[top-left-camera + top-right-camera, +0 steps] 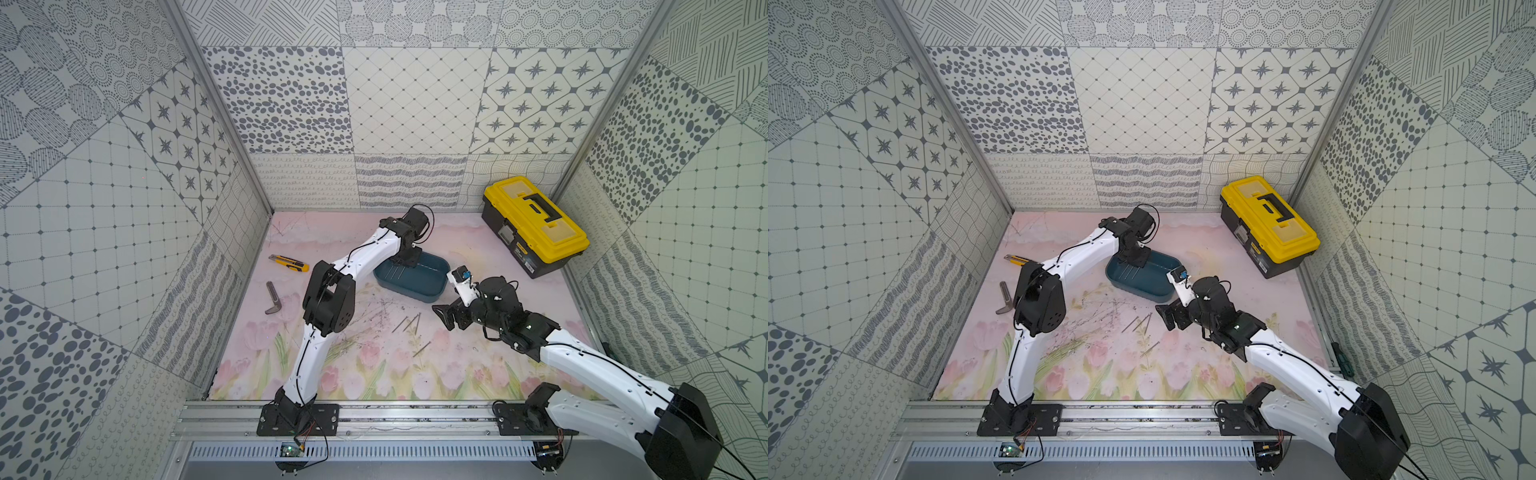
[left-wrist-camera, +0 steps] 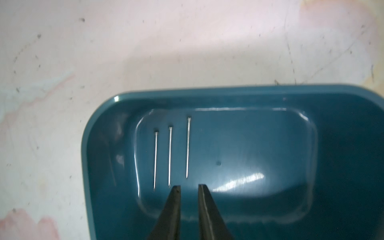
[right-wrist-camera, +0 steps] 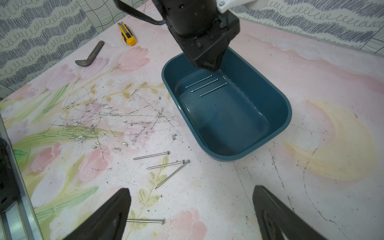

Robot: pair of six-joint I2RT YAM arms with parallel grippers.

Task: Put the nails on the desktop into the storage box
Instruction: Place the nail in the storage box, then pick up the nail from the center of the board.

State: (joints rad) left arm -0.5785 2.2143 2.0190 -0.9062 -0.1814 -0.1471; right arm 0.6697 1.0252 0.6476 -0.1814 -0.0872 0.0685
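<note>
**Nails, boxed:** three nails [image 3: 204,84] are lying side by side and parallel on the floor of the storage box [image 3: 287,116], at its end under the left arm.

**Nails, loose:** four more are lying on the desktop [image 3: 311,72]. Three are clustering just in front of the box, two of them meeting at the heads [image 3: 184,161]. The fourth is lying apart, nearer the front rail [image 1: 422,349].

**Storage box:** it is sitting open near the middle of the desktop, well apart from the walls.

**Left gripper** [image 2: 188,188]: it is hanging over the box beside the three nails. Its jaws are standing slightly parted and gripping nothing. The tips are not touching the box floor.

**Right gripper** [image 3: 190,188]: it is hovering above the loose nails with its jaws spread wide and empty.

**Other stock:**
- A yellow utility knife [image 3: 127,34] and a bent metal bar [image 3: 90,55] are lying near the left wall.
- A yellow-lidded toolbox [image 1: 536,224] is standing in the far right corner.
</note>
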